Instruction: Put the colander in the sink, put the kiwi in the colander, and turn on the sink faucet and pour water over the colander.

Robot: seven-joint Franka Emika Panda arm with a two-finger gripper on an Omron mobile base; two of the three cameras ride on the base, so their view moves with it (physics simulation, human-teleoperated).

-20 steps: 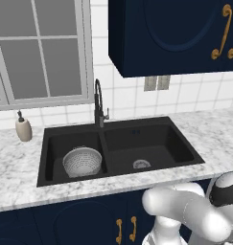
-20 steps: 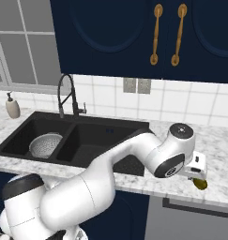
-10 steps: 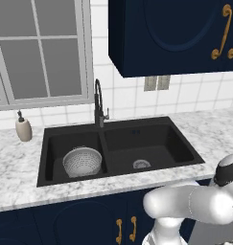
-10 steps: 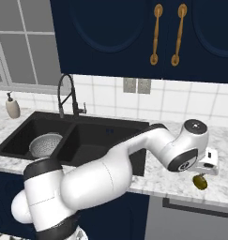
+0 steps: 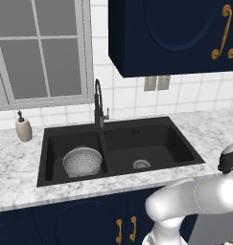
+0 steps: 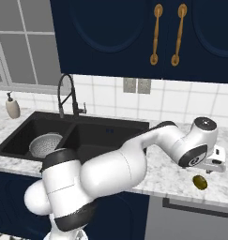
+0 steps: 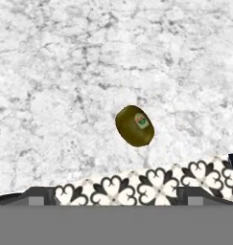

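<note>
Colander [image 5: 82, 161] placement is complete: the bowl sits in the left basin of the sink [image 5: 178, 143], far to the left of the pincer, with nothing inside it. Left of the sink, a soap dispenser [image 5: 23, 128] stands on the marble surface [image 5: 15, 158], the thing farthest from the pincer. The sink faucet [image 5: 99, 103] rises behind the divider between the two basins, well apart from the pincer; no stream of water is visible, so it appears to be off.

The step in hand is judged to be the kiwi pickup. The arm reaches out to the right of the sink, and the pincer [image 6: 213, 168] hangs over the right end of the surface near its front edge. The kiwi [image 6: 199, 182] lies directly below the pincer, close to the front edge of the surface. In the hand view the kiwi [image 7: 134, 126] rests on the marble just ahead of the fingertips [image 7: 39, 196], which stand wide apart at the bottom corners with nothing between them.

Next move, as a judgement: lower the pincer straight down until the fingers straddle the kiwi, then close. The fruit is round and sits near the edge, so an off-centre contact could roll it off the surface. After the grasp, a long carry leftward to the colander is required.
</note>
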